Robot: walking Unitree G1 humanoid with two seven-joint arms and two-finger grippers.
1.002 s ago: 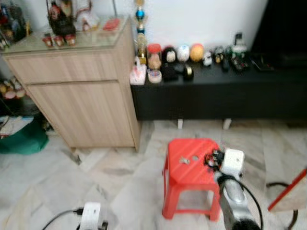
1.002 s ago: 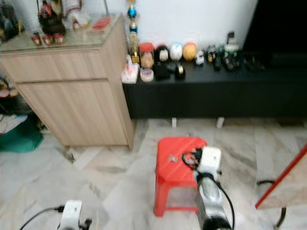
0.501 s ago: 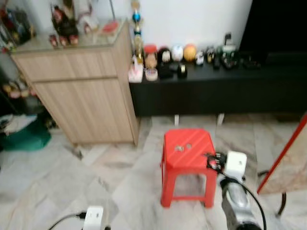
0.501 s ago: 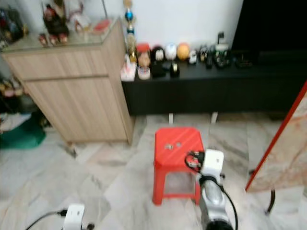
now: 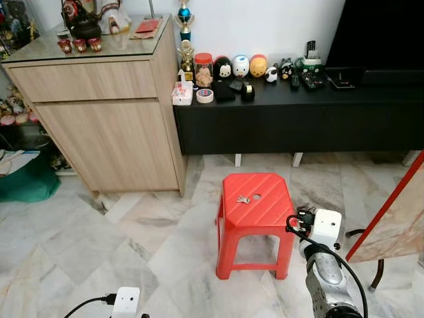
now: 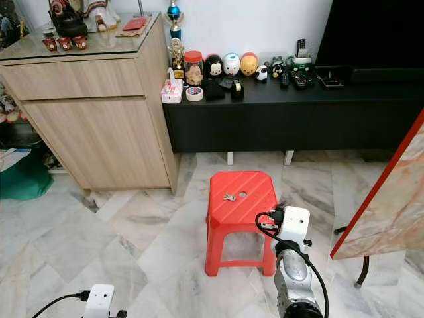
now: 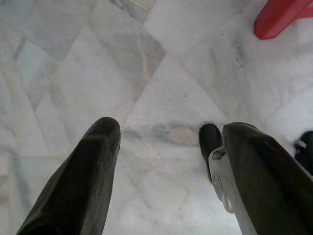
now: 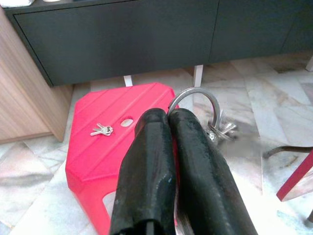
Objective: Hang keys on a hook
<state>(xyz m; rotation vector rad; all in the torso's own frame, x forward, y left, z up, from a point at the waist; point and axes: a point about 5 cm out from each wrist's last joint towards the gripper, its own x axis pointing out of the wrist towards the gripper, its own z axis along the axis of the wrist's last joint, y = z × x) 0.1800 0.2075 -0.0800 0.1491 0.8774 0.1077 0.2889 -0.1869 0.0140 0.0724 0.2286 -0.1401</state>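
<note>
1. The right gripper (image 8: 168,117) has its fingers pressed together on a metal key ring (image 8: 194,98), with a bunch of keys (image 8: 221,131) dangling off the ring just past the tips. In the head views that arm (image 5: 326,278) is low, just beside the red stool (image 5: 255,199).
2. A second, smaller set of keys (image 5: 243,199) lies on the stool top, near its centre hole, untouched.
3. The left gripper (image 7: 166,142) hangs idle over the marble floor (image 7: 161,63), fingers spread with nothing between them.
4. No hook can be made out, so I judge the step in hand is carrying the ring to wherever the hook is.
5. To do it well: keep the pinch firm on the ring's lower arc so the open loop stands clear above the fingertips.
6. Move steadily, since the dangling keys will swing and may tug at the ring.
7. Steer the arm clear of the stool edge, the cabinet (image 5: 106,126) and the black bench (image 5: 298,119).
8. At the hook, present the loop squarely, slip it over the tip, then let go only once the ring bears on the hook.
</note>
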